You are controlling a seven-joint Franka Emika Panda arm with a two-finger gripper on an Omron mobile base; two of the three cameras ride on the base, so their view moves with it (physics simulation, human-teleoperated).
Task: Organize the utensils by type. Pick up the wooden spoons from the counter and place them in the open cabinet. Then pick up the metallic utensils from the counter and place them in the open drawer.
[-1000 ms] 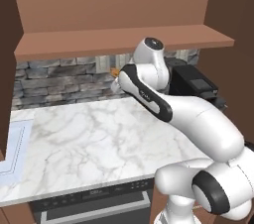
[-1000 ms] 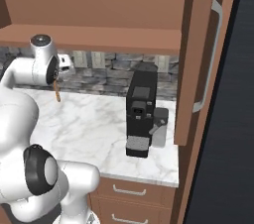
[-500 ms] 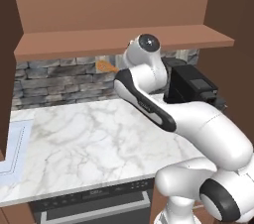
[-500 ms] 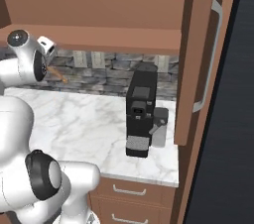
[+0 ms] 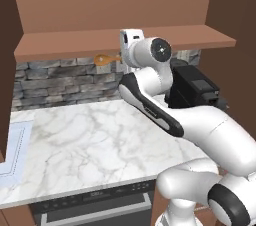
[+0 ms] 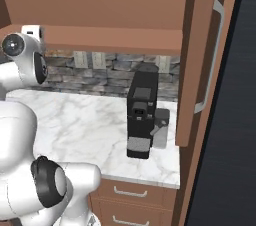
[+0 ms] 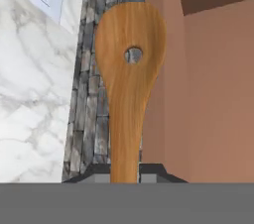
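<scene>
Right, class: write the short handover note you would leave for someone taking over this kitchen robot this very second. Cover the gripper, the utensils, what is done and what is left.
Gripper: shut on the wooden spoon, holding it by the handle, bowl end pointing away from the hand.
Spoon: lifted off the counter, up by the front edge of the cabinet shelf, in front of the stone wall. It is not in the cabinet yet.
Done: one wooden spoon picked up.
Left: set this spoon inside the cabinet. Other spoons, metal utensils and the drawer cannot be checked from these pictures.
Beware: a coffee machine stands on the counter to the arm's right.
</scene>
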